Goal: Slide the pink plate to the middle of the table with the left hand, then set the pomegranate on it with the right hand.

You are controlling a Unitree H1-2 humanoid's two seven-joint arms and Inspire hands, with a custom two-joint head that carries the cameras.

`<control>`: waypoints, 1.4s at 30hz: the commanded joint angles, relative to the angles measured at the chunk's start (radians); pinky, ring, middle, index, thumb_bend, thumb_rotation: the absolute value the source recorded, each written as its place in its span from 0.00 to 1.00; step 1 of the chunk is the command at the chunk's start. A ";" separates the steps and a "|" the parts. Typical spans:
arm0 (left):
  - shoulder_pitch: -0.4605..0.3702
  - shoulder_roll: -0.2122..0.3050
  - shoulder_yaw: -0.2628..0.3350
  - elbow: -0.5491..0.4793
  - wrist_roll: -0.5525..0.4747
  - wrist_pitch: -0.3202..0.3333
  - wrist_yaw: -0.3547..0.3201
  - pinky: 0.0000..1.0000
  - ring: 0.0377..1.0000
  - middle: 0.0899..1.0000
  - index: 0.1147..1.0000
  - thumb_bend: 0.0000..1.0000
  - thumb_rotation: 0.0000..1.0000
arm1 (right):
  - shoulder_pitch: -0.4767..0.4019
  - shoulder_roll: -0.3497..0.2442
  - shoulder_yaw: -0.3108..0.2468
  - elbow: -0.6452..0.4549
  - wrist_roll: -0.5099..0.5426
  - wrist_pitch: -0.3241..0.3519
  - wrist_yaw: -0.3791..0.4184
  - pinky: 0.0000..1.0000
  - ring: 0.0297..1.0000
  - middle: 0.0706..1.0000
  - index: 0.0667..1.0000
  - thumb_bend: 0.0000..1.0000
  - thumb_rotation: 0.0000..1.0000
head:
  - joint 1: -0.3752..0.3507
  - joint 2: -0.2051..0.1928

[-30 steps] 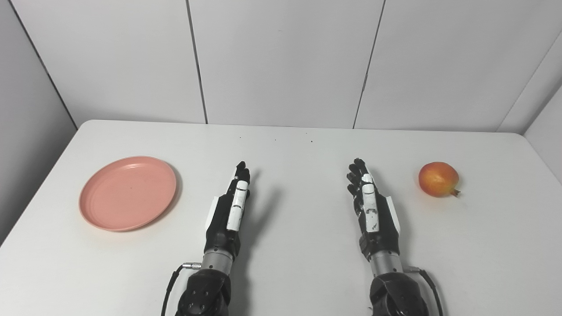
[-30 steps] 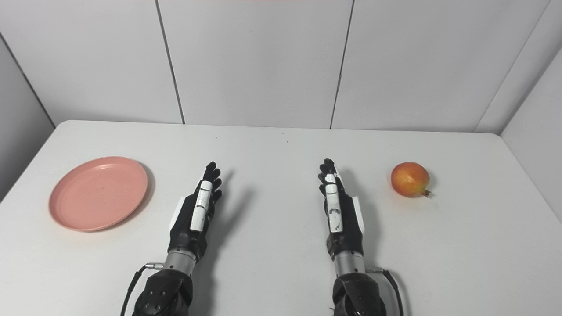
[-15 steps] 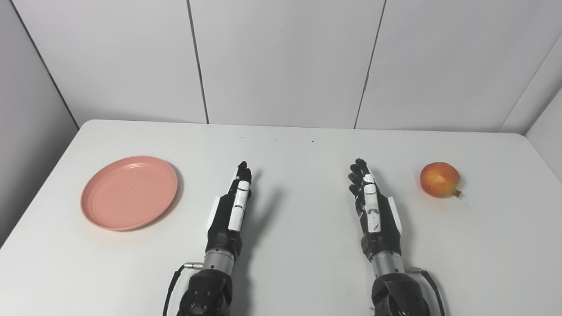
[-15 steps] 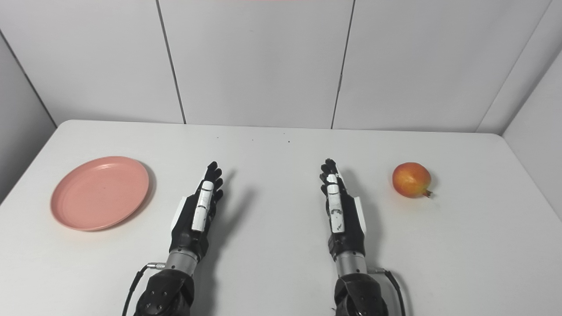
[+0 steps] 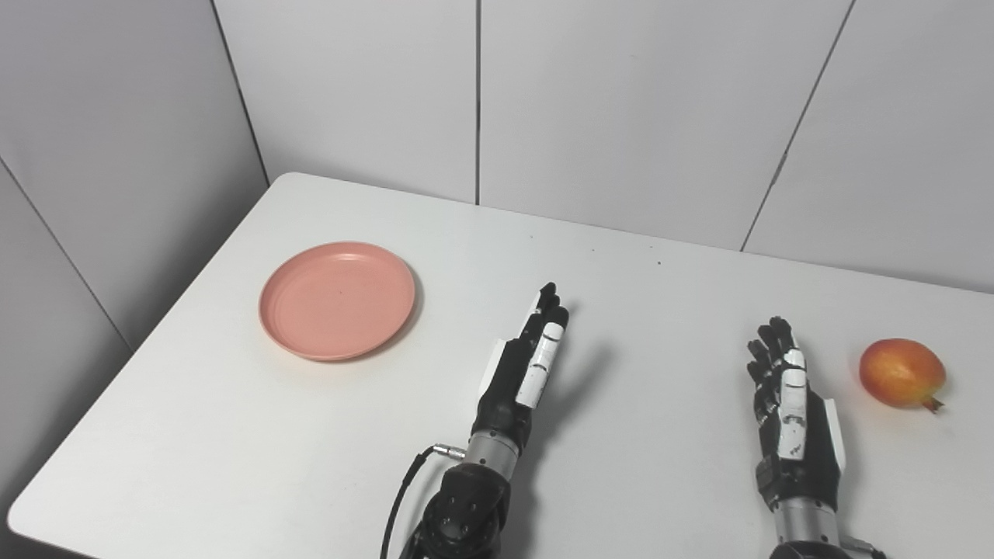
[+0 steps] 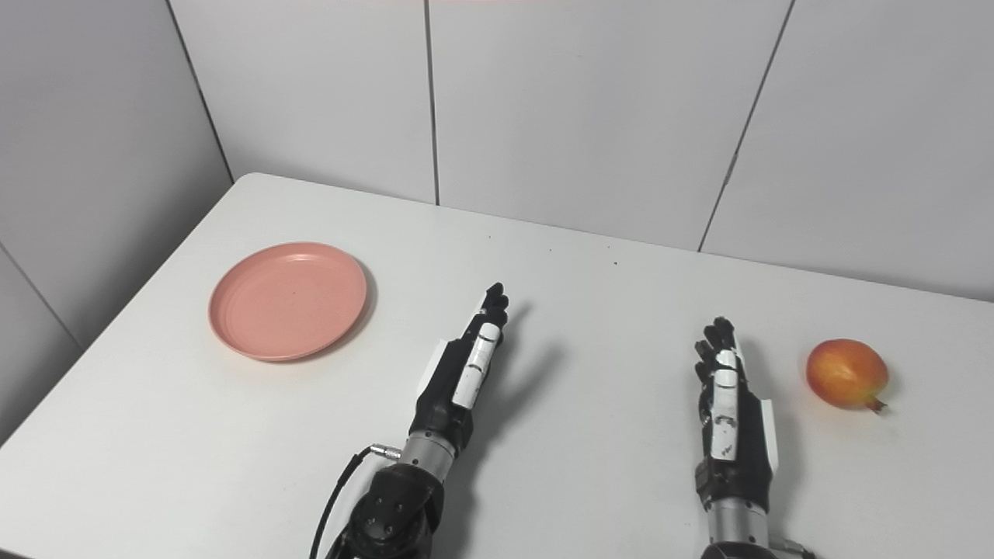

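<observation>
The pink plate (image 5: 337, 300) lies empty on the white table (image 5: 233, 435), towards its left side. The pomegranate (image 5: 901, 372), red and orange, lies at the far right. My left hand (image 5: 526, 366) is open, edge-on with fingers straight and pointing away, to the right of the plate and apart from it. My right hand (image 5: 789, 411) is open and empty, fingers straight, left of the pomegranate and not touching it. The plate (image 6: 288, 300) and the pomegranate (image 6: 846, 372) also show in the right eye view.
Grey wall panels (image 5: 621, 116) close off the back and left of the table. The table's left edge (image 5: 132, 357) runs close to the plate. A cable (image 5: 404, 489) hangs by my left wrist.
The whole picture has shifted right and tilted, so the camera has turned to the left. The plate and pomegranate lie where they were. Both hands stay open in about the same pose.
</observation>
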 commanded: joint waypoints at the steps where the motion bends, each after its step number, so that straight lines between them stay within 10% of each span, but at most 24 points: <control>1: -0.024 -0.040 -0.018 -0.001 0.011 -0.015 0.006 1.00 1.00 1.00 1.00 0.54 1.00 | -0.014 -0.004 -0.008 -0.006 0.016 -0.061 0.020 0.99 0.97 0.96 0.96 0.60 1.00 | 0.008 -0.004; 42: -0.080 0.034 0.016 -0.082 0.022 -0.047 -0.012 0.97 0.90 0.88 0.87 0.55 1.00 | -0.020 0.003 -0.007 0.033 -0.014 -0.094 0.013 1.00 0.96 0.95 0.95 0.60 1.00 | 0.004 -0.034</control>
